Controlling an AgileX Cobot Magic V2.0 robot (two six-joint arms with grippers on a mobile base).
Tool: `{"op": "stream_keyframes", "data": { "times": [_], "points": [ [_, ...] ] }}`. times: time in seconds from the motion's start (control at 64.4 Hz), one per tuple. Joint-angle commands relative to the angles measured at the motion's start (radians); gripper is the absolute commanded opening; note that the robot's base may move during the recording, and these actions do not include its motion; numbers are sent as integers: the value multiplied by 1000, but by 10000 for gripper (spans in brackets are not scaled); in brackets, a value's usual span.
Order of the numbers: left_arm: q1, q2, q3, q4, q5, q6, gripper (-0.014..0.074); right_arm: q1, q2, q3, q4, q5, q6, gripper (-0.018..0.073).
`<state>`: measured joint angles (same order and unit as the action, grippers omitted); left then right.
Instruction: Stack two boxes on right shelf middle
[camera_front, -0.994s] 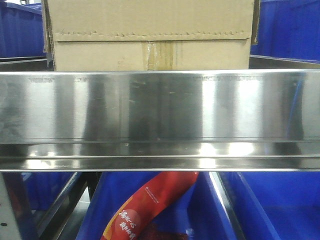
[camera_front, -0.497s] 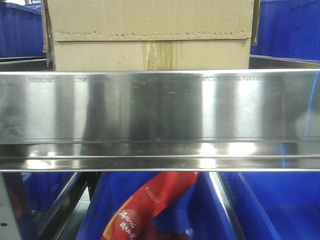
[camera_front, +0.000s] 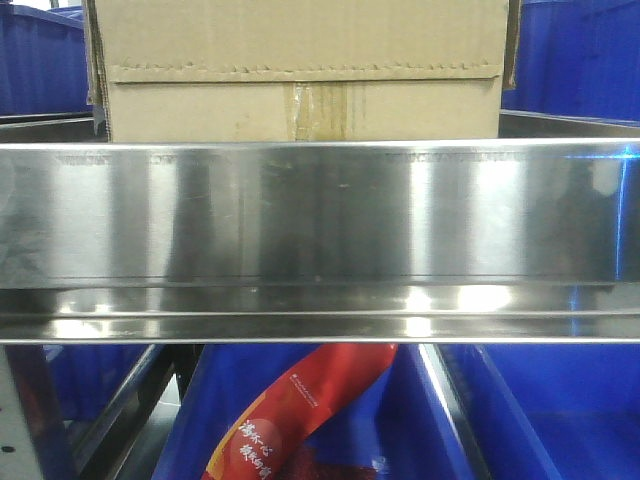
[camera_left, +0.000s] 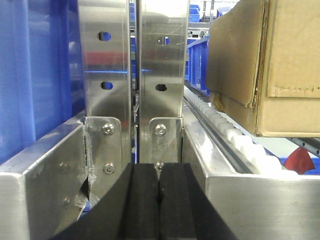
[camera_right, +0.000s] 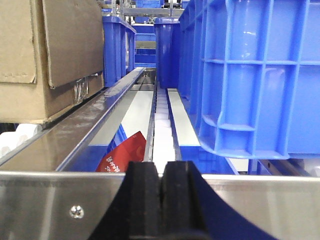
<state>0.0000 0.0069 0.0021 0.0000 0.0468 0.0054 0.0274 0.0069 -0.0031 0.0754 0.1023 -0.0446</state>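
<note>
A plain brown cardboard box with a perforated line and a clear tape strip stands on the steel shelf, behind its mirror-like front rail. The same box is at the right in the left wrist view, resting on white rollers. In the right wrist view the box is at the left. My left gripper is shut with nothing in it, in front of the shelf's upright posts and left of the box. My right gripper is shut and empty, just before the front rail, right of the box.
Blue plastic bins stand on the shelf right of the box, and another blue bin is left of the posts. A white roller track runs between box and bin. A red printed bag lies in a blue bin below.
The box and the shelf have not moved. Only the reflections at the right end of the front rail have shifted a little.
</note>
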Motion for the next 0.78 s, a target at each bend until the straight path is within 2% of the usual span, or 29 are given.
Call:
{"op": "stream_keyframes", "data": {
  "times": [0.0,0.761],
  "points": [
    [1,-7,-2,0,-13,2,-111,-3,-7,3,-9,-6,3,-155],
    [1,-7,-2,0,-13,2,-111,-3,-7,3,-9,-6,3,-155]
  ]
}}
